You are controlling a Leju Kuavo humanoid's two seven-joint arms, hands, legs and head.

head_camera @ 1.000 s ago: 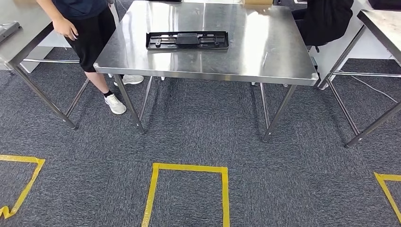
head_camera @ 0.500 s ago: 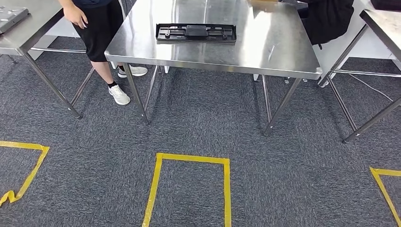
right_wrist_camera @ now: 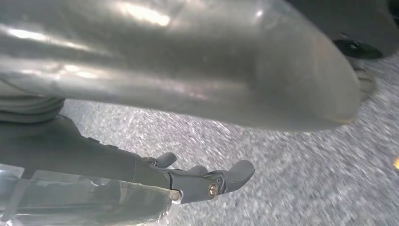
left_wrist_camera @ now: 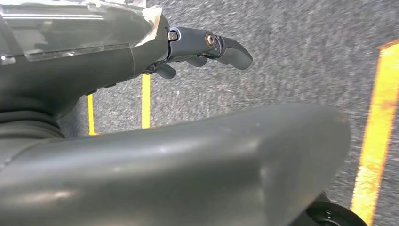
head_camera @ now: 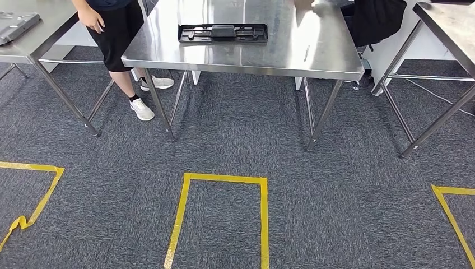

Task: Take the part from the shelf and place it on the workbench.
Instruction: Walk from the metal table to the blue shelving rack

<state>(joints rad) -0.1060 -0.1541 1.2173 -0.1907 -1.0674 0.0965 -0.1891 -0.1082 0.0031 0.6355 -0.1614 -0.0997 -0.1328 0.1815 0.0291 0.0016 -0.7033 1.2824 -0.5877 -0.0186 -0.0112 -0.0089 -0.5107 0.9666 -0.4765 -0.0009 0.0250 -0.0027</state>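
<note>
Seen from the head view, a grey carpeted floor [head_camera: 235, 145] marked with yellow tape outlines [head_camera: 221, 218] fills the foreground. At far left, the corner of a steel side table [head_camera: 42, 33] is seen, with a grey flat item [head_camera: 17, 23] on it. Just beside it, a person in dark shorts [head_camera: 115, 33] and white shoes stands between that table and the central steel workbench [head_camera: 313, 53]. On the workbench lies the part [head_camera: 223, 33], a flat black rectangular frame, placed toward the left half and near the front edge. Its long axis runs left to right, parallel to the front edge. At right, a dark seated figure [head_camera: 372, 22] is seen behind the bench corner, and another steel table [head_camera: 448, 33] stands further right.

Compared with one second earlier, the whole scene has shifted upward and away, showing camera motion; the part keeps its place on the bench.

In the wrist views, the left hand [left_wrist_camera: 188, 47] and right hand [right_wrist_camera: 188, 181] hang over the carpet, fingers loosely extended and holding nothing.
</note>
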